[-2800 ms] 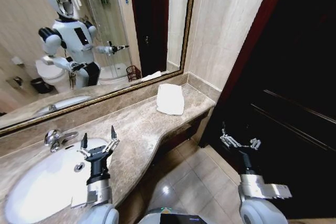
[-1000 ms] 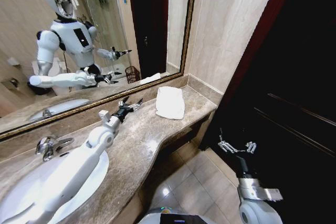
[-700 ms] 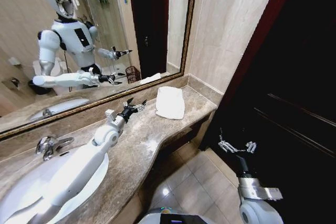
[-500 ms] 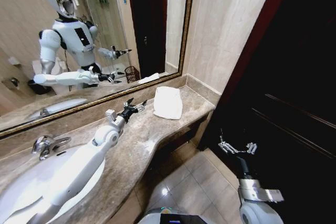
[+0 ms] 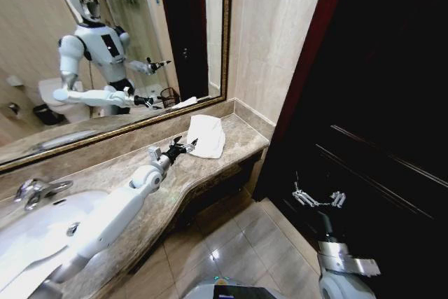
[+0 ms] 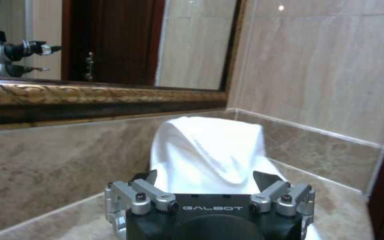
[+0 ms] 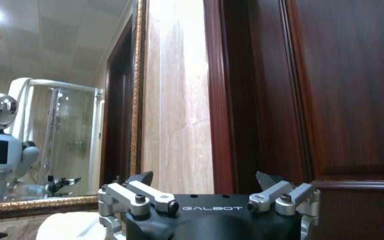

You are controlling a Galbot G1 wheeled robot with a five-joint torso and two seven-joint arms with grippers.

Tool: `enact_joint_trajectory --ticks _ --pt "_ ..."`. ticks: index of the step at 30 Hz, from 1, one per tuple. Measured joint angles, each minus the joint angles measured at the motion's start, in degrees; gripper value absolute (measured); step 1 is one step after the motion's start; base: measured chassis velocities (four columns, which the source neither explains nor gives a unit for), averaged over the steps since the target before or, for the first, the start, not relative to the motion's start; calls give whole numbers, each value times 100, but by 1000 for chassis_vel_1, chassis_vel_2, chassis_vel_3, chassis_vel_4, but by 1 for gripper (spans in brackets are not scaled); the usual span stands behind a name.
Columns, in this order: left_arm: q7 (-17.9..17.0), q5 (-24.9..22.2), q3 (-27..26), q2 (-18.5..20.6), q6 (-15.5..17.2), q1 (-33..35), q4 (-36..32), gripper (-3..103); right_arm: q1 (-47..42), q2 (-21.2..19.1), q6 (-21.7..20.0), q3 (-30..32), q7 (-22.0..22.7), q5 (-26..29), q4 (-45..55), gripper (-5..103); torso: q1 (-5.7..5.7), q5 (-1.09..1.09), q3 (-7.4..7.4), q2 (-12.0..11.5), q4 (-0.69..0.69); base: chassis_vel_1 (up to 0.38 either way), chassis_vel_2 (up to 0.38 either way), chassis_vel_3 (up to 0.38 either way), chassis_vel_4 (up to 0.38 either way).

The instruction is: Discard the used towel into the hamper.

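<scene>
Nearest the camera, the right gripper (image 5: 319, 199) hangs low in front of the dark wooden door (image 5: 392, 103), over the tiled floor (image 5: 231, 243), its fingers spread wide and holding nothing. It sits where it did in the earlier pictures.

The left arm has changed most: it was drawn back over the sink (image 5: 28, 236) a few seconds ago, and it is now stretched out along the marble counter (image 5: 210, 166). The left gripper (image 5: 180, 147) has crept closer to the towel (image 5: 206, 135) than half a second ago and now sits just beside its near edge, fingers wide apart and empty. From the left wrist, the towel (image 6: 209, 152) rises as a white folded heap right past the open fingers (whether a fingertip touches the cloth cannot be told).

The whole head view has also swung, so the sink and tap (image 5: 35, 188) lie farther to the left.

Counted: one towel, one sink, one tap, two grippers.

Farthest off, the mirror (image 5: 105, 47) shows the hamper (image 5: 169, 96) as a small dark basket on the floor behind the robot's reflection.
</scene>
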Motion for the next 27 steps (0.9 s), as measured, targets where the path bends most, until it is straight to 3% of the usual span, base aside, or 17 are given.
enact_joint_trajectory --ticks 10,19,22,27 --pt "287 -187 709 -251 45 -1129 1174 97 18 57 6 -29 5 -60 -83 100 2 5 1 -1 -3 23 15 -20 -9" --pt "693 -372 1329 -906 72 -2047 2087 97 86 62 14 -14 22 -60 -203 100 2 3 1 -1 -1 0 0 0 0" --pt "672 -447 1473 -1167 71 -2268 2279 97 99 94 14 -24 29 -63 -238 100 2 5 1 0 -1 0 0 0 0" --pt "285 -372 1774 -1848 90 -2723 3021 97 106 108 14 -33 42 -71 -284 100 2 4 1 -1 -4 0 0 0 0"
